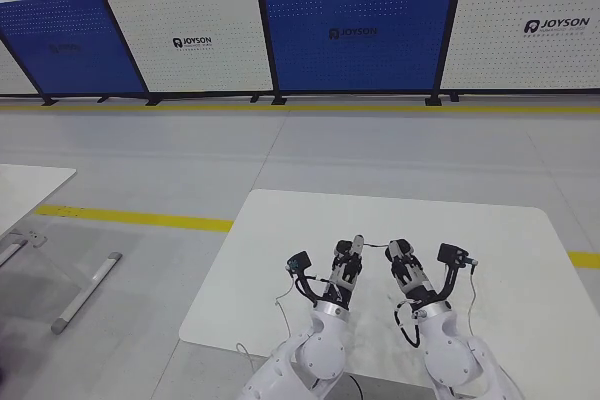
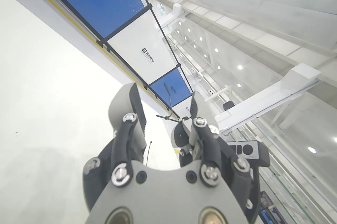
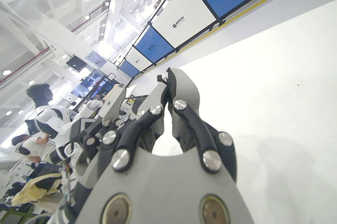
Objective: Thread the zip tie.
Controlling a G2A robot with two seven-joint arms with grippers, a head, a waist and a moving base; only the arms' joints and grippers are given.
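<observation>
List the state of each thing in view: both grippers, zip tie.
left gripper: open, holding nothing.
right gripper: shut on the zip tie.
zip tie: pinched in the right gripper, above the table, strap bent; cannot tell if it is threaded.

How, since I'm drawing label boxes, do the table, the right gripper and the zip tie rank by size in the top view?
Largest: table
Middle: right gripper
Smallest: zip tie, a thin black strip
</observation>
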